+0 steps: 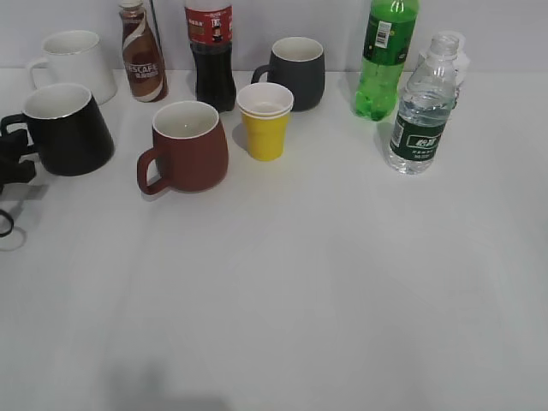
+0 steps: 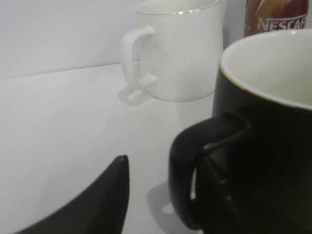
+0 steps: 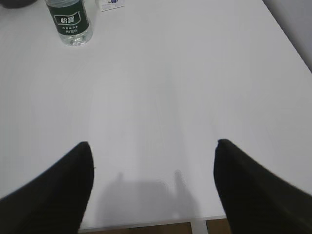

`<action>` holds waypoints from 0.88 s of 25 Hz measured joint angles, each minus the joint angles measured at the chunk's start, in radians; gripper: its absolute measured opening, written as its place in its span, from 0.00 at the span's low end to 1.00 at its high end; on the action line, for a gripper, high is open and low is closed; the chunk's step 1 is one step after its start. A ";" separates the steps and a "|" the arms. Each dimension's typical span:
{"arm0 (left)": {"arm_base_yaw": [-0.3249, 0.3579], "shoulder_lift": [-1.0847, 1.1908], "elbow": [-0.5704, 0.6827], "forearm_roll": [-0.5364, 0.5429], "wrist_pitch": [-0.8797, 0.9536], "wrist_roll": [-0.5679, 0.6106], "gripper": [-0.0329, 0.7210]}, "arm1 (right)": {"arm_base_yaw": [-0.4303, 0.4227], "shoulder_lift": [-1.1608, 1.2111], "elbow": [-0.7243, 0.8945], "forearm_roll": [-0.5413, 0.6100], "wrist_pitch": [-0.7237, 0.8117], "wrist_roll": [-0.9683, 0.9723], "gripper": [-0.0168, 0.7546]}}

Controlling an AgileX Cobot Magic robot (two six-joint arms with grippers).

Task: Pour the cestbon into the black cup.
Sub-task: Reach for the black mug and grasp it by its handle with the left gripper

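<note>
The cestbon [image 1: 419, 120], a clear ribbed bottle with a dark green label, stands upright at the right rear of the table. It also shows at the top left of the right wrist view [image 3: 70, 22]. The black cup [image 1: 68, 128], glossy with a white inside, stands at the far left with its handle pointing left. In the left wrist view the cup [image 2: 273, 146] fills the right side. My left gripper [image 2: 163, 168] is open. One finger is left of the cup's handle and the other shows through the loop. It is at the left edge in the exterior view [image 1: 13, 163]. My right gripper [image 3: 153, 151] is open and empty above the table's front edge.
A white mug [image 1: 73, 64], a Nescafe bottle [image 1: 141, 56], a cola bottle [image 1: 211, 51], a dark grey mug [image 1: 295, 73], a green soda bottle [image 1: 385, 60], a reddish-brown mug [image 1: 188, 145] and a yellow cup [image 1: 265, 120] stand along the rear half.
</note>
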 joint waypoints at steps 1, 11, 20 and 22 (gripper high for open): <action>0.000 0.005 -0.006 0.000 -0.005 0.000 0.47 | 0.000 0.000 0.000 0.000 -0.001 0.000 0.77; 0.000 0.018 -0.072 0.036 -0.017 -0.010 0.11 | 0.000 0.000 0.000 0.000 -0.001 0.000 0.77; 0.000 0.020 -0.064 0.049 -0.040 -0.116 0.10 | 0.000 0.000 0.000 0.000 -0.001 0.000 0.77; 0.000 0.014 -0.052 0.050 -0.062 -0.140 0.10 | 0.000 0.000 0.000 0.000 -0.001 0.000 0.77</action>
